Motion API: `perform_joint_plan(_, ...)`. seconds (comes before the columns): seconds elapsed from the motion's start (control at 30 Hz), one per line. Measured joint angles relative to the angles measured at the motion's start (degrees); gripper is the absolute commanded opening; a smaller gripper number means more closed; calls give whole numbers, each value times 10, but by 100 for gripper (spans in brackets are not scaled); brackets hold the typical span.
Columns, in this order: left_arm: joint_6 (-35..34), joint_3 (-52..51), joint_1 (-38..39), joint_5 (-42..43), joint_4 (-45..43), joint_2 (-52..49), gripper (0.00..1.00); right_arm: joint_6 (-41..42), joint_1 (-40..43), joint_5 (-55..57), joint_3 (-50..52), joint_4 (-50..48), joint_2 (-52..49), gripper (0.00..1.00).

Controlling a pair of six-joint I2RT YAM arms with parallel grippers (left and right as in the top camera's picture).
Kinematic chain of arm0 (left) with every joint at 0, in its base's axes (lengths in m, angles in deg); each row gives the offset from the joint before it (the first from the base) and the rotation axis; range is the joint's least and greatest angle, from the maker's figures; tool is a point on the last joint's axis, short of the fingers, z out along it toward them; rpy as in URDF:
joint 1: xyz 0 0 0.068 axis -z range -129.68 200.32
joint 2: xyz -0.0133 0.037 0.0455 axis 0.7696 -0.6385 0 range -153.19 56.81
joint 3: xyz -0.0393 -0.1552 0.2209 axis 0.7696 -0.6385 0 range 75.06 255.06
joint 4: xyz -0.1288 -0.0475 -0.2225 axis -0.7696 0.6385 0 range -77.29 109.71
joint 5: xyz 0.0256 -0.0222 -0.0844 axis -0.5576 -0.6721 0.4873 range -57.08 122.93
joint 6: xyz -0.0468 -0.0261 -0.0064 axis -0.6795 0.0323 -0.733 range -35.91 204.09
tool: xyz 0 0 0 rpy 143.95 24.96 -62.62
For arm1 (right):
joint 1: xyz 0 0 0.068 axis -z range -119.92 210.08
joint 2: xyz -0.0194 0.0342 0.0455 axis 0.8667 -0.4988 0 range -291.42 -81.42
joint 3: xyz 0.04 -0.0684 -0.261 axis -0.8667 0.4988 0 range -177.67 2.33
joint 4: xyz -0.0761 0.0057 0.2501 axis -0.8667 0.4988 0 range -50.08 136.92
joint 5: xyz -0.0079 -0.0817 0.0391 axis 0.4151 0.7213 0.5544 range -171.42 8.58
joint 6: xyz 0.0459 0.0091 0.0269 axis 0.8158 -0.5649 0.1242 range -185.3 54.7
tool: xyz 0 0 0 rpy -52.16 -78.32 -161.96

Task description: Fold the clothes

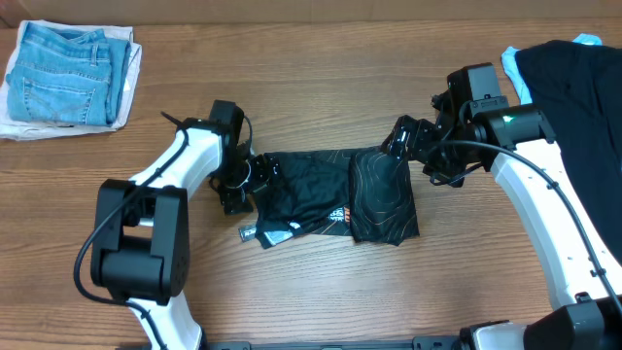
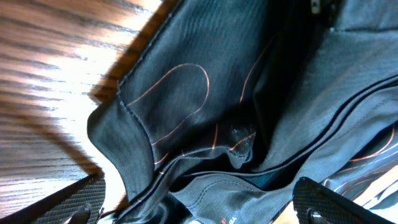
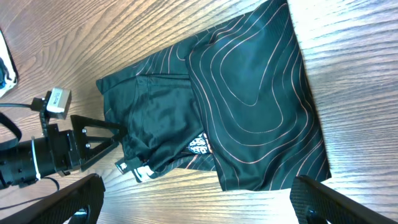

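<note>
Well, from overhead, the black short-sleeved sports shirt with thin orange contour lines (image 1: 384,199) lies on the brown wooden bench (image 1: 321,301) between the two arms, gathered into a short band. The half just below the right end effector (image 1: 399,136) is folded over flat. The half against the left end effector (image 1: 236,190) is bunched, with a white-labelled corner poking out just below it. I'd judge the folding past halfway, with smoothing and at least one more fold left. Well behind the left end effector sits a folded pair of light-blue denim jeans (image 1: 68,70) on a white cloth (image 1: 15,126). Beyond the right arm is a heap of dark clothing (image 1: 573,87). Neither crowds the work.

From the left wrist, the fingers (image 2: 81,199) stand wide apart, clamping nothing, with rumpled layers of shirt straight ahead of them.

From the right wrist, the fingers (image 3: 336,199) are likewise spread and empty, with the flat panel ahead. The left end effector sits at the shirt's far, bunched end, and that looks like the one real obstruction.
</note>
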Motion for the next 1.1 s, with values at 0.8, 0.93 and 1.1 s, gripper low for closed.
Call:
perform_joint_plan(0.8,67,-40,6,120,-78,9,94,-7,0,1,0,20,0,100)
perform_joint_plan(0.93,70,-46,7,122,-87,5,61,-10,0,1,0,21,0,100)
perform_joint_plan(1.1,79,-52,12,114,-107,-7,27,-12,0,1,0,22,0,100)
